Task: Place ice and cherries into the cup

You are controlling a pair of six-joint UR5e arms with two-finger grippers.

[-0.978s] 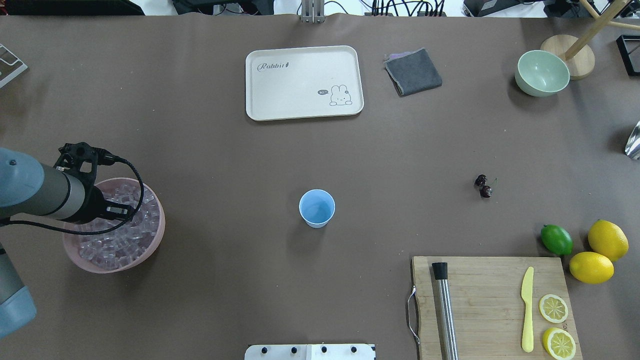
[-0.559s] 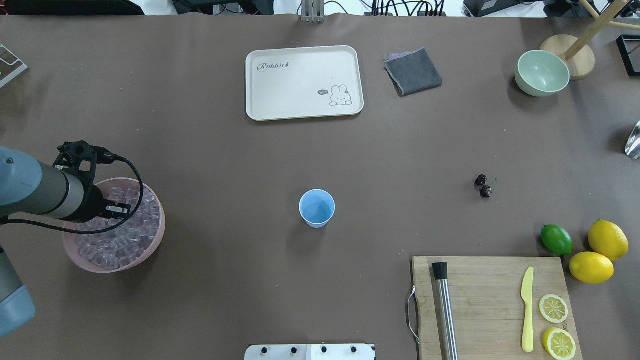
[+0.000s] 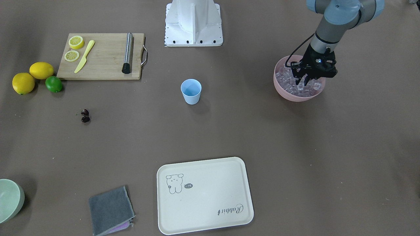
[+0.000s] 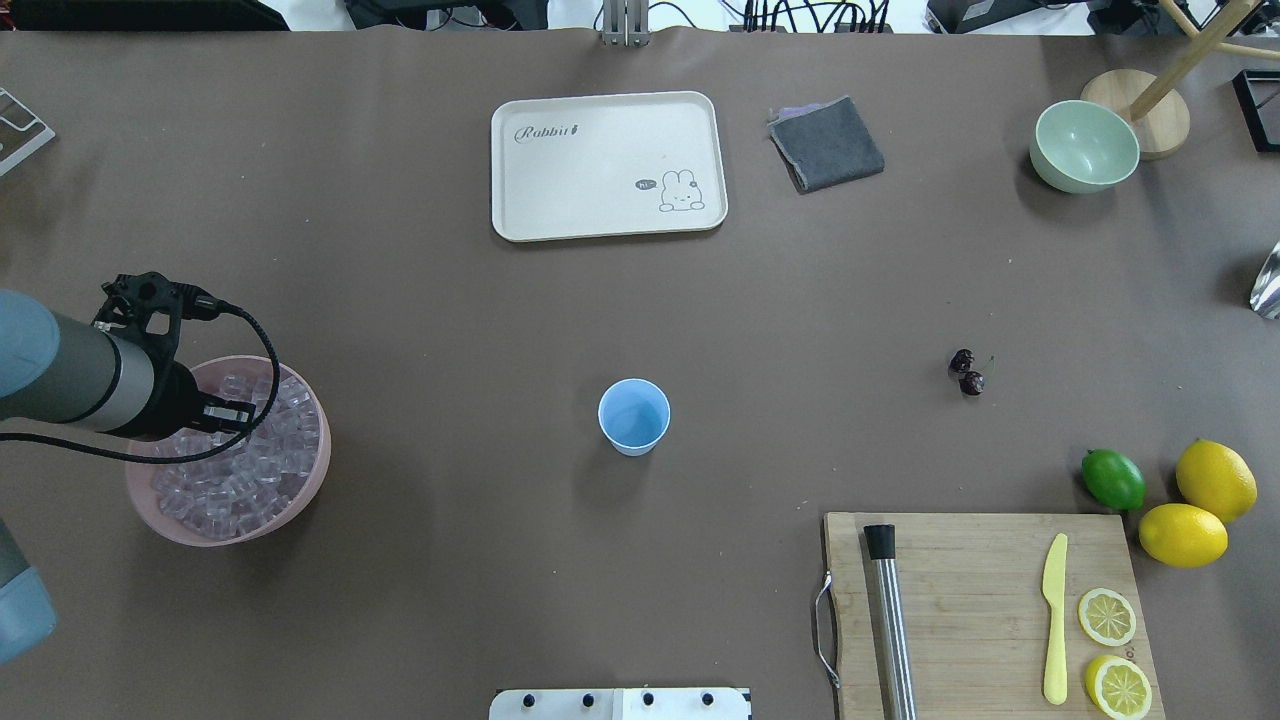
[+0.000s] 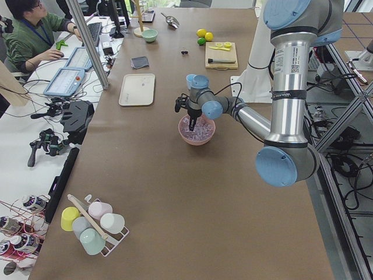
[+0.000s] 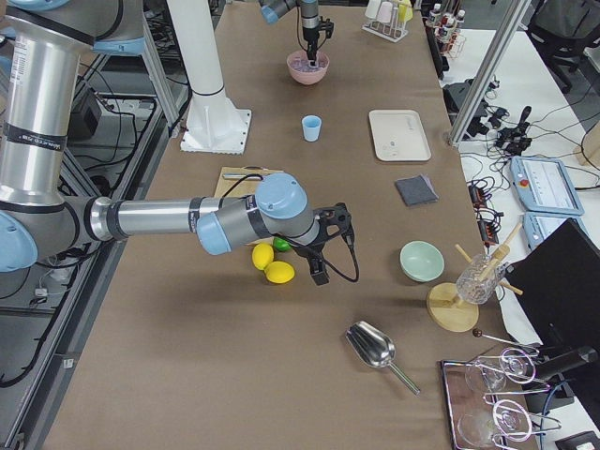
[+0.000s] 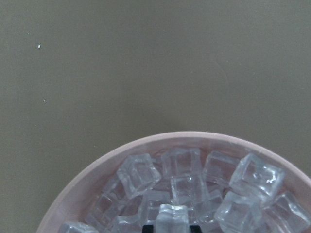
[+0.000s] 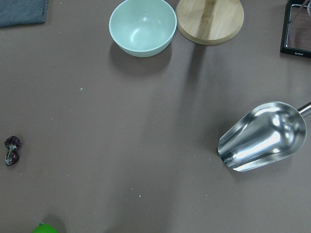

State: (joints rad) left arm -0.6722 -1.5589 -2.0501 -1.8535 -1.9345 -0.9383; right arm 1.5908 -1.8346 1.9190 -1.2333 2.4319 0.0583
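The left pincer (image 3: 305, 82), nearly closed, grips one ice (image 7: 172, 216) cube by flat opposite faces over the bowl (image 3: 295, 96); likely light, hard, slippery.

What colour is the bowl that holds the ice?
The bowl under the ice is pale pink, best seen in the exterior front-facing view.
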